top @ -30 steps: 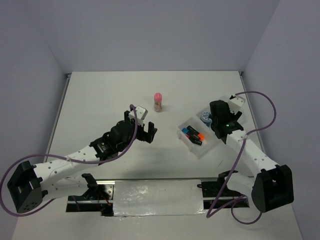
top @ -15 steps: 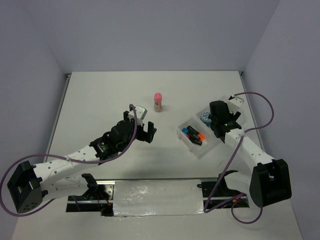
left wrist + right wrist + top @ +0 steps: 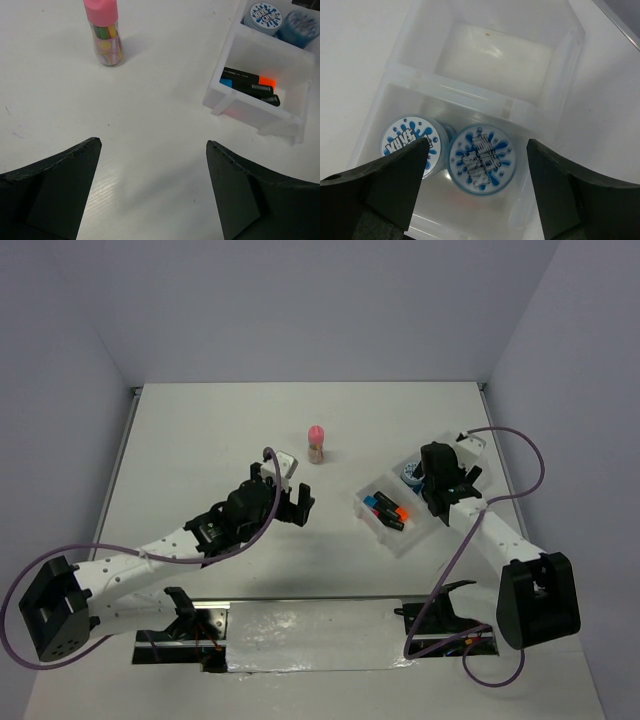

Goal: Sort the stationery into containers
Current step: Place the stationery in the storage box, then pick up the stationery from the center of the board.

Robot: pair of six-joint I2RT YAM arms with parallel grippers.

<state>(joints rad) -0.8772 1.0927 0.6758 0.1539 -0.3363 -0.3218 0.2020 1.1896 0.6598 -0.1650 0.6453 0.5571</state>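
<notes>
White walls box in a white bench [image 3: 200,430] where sorting is nearly complete. The translucent tray [image 3: 250,107] lies at an angle on the right side, and its three compartments explain the layout: each kind of stationery gets its own. Three black markers [image 3: 247,82], with orange and blue caps showing, lie together in the end compartment nearest the left arm. Two blue-and-white discs [image 3: 481,159] rest flat, side by side and touching, in the middle one. The far compartment appears empty.

The right end effector [image 3: 477,142] hangs directly over the discs. Its fingers are spread to either side of one disc and grip nothing, which suggests the disc now rests on the tray floor rather than in the grasp.

One item is left out: the pink-capped tube [image 3: 316,443] stands upright on the bare bench, well apart from the tray. The left end effector [image 3: 153,142] hovers well above the bench with its jaws wide apart and nothing held. It faces the gap between tube and tray, with the tube ahead and to its left. By this reading the tube is the next pick, bound for the vacant compartment.
</notes>
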